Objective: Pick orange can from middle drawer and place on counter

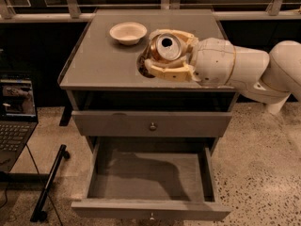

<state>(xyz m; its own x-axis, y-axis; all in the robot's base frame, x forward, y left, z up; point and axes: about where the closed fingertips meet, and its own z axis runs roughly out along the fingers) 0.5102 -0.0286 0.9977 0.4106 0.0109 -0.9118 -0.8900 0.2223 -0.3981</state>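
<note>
Your small orange-brown metal can [165, 47], mostly its silver lid showing, sits clamped in the cream end effector [153, 53] over the flat grey counter [99, 62], just beside the round white bowl [128, 33], its base hidden.

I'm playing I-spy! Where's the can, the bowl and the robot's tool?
can [167, 47]: camera view, on its silver lid.
bowl [128, 33]: camera view, in its hollow middle; it sits on the counter [99, 65].
tool [152, 53]: camera view, between its fingertips, clamped on the can above the counter.
</note>
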